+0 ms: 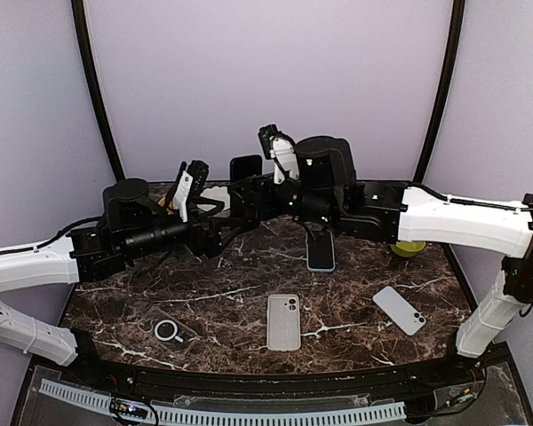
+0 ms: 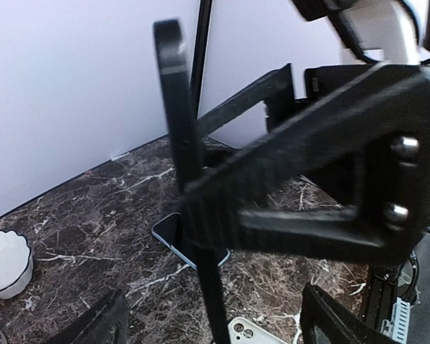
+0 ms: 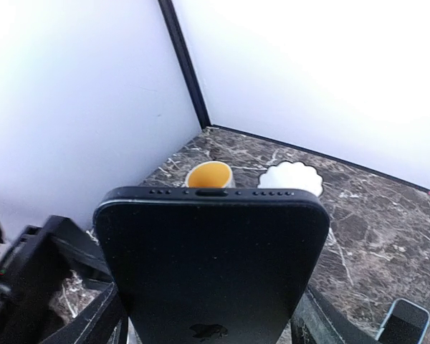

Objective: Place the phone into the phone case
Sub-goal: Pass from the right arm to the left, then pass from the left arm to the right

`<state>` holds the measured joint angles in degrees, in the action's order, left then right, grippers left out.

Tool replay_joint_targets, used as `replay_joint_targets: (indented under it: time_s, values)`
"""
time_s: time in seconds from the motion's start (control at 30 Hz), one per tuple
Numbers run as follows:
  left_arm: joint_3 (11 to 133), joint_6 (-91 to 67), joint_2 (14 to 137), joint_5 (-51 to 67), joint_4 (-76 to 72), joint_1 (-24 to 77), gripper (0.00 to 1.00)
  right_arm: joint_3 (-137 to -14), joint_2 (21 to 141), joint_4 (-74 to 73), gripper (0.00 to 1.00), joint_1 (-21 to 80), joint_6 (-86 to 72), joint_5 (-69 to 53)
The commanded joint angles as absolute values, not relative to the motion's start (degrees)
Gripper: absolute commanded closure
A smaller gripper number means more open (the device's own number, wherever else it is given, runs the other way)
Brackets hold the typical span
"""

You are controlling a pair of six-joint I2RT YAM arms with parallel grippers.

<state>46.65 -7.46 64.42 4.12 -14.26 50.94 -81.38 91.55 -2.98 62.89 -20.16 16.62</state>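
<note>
A black phone [image 3: 211, 265] stands upright above the table, its port end up and its matte back with a logo facing the right wrist camera. My right gripper [image 3: 208, 319] is shut on its two long sides. Whether a phone case is around it I cannot tell. From above, the phone [image 1: 245, 167] shows at the back centre, where both grippers meet. My left gripper [image 2: 215, 315] is open, its fingers [image 2: 93, 322] wide apart on either side of the phone's thin edge [image 2: 180, 129] without touching it. A pale phone case [image 1: 283, 321] lies flat near the front.
A blue phone [image 1: 321, 251] lies mid-table. A grey phone-shaped piece [image 1: 400, 310] lies at the right and a clear ringed case [image 1: 169, 331] at the front left. A white scalloped bowl [image 3: 290, 178] and an orange cup [image 3: 209, 174] sit at the back, a yellow-green object [image 1: 409, 248] at the right.
</note>
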Motion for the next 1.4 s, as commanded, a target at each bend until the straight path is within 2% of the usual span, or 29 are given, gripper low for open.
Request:
replay_joint_targets:
  time_s: [0.0, 0.03, 0.07, 0.1, 0.13, 0.17, 0.2, 0.23, 0.27, 0.3, 0.37, 0.4, 0.43, 0.47, 0.57, 0.63, 0.8, 0.97, 1.07, 1.13, 1.2, 1.37]
  values:
    - [47.97, -7.06, 66.26, -1.38, -18.03, 50.93, 0.21, -85.49, 92.07, 4.36, 0.73, 66.25, -21.37, 18.37]
    - [48.33, -6.96, 66.49, -2.39, -17.45, 50.95, 0.26, -85.47, 91.96, 5.01, 0.73, 66.93, -21.48, 18.45]
    - [49.02, -6.77, 66.78, -2.91, -16.34, 50.97, 0.38, -85.25, 91.75, 5.80, 0.72, 67.41, -21.59, 18.28]
    - [49.25, -6.73, 66.83, -3.65, -15.99, 50.97, 0.45, -84.97, 91.61, 6.68, 0.72, 67.97, -21.51, 17.94]
    - [49.38, -6.69, 66.67, -3.85, -15.78, 50.93, 0.60, -84.77, 91.51, 7.15, 0.72, 68.47, -21.15, 17.91]
    - [49.17, -6.79, 66.52, -3.97, -15.89, 50.95, 0.67, -84.73, 91.54, 7.21, 0.72, 68.87, -20.73, 18.26]
    - [48.93, -6.96, 65.94, -3.96, -16.41, 50.97, 0.80, -84.65, 91.53, 7.02, 0.72, 69.05, -20.56, 18.57]
    - [48.49, -7.08, 65.66, -3.89, -16.77, 50.97, 0.85, -84.45, 91.50, 6.76, 0.72, 69.03, -20.40, 18.89]
    - [48.19, -7.10, 64.95, -3.70, -17.53, 50.93, 0.96, -84.15, 91.42, 6.68, 0.73, 69.08, -20.19, 19.12]
    - [47.71, -7.03, 64.60, -3.30, -17.82, 50.95, 0.99, -83.89, 91.33, 6.61, 0.73, 69.08, -19.93, 19.09]
    - [47.06, -6.22, 63.71, -2.65, -18.29, 50.97, 1.00, -83.68, 91.01, 5.93, 0.71, 69.06, -18.79, 18.40]
    - [46.91, -5.66, 63.08, -2.60, -18.02, 50.93, 1.00, -83.61, 90.40, 5.52, 0.69, 69.04, -17.78, 17.70]
    - [46.66, -4.07, 62.74, -2.91, -17.71, 50.95, 1.00, -83.59, 89.50, 4.63, 0.62, 69.08, -16.68, 17.41]
    - [46.58, -3.09, 61.87, -3.39, -16.67, 50.97, 1.00, -83.58, 88.44, 3.17, 0.53, 69.02, -15.08, 17.30]
    - [45.68, 3.53, 58.90, -9.10, -14.75, 50.95, 1.00, -83.90, 84.19, -4.06, 0.16, 68.48, -10.72, 20.18]
    - [45.16, 8.53, 57.20, -10.22, -14.05, 50.93, 1.00, -84.58, 81.01, -10.03, 0.04, 66.59, -9.32, 18.48]
    - [43.71, 22.98, 53.73, -9.00, -13.12, 51.05, 1.00, -89.47, 77.66, -21.59, 0.02, 56.86, -17.72, 1.06]
    - [41.16, 40.12, 51.69, -14.73, -22.01, 51.06, 1.00, -98.57, 83.00, -33.27, 0.13, 55.09, -25.94, 5.42]
    - [38.69, 54.56, 53.40, -18.63, -31.16, 51.11, 1.00, -104.14, 87.65, -35.72, 0.15, 55.17, -28.35, 0.89]
    - [36.64, 62.62, 55.17, -20.60, -42.94, 51.17, 1.00, -103.54, 88.67, -32.21, 0.14, 55.20, -29.88, -5.31]
    - [35.36, 68.83, 56.81, -22.01, -48.72, 51.60, 1.00, -103.62, 90.04, -30.13, 0.13, 55.20, -30.67, -9.68]
    - [34.17, 73.30, 58.24, -21.30, -51.73, 52.88, 1.00, -105.59, 94.66, -27.86, 0.02, 55.11, -31.75, -17.63]
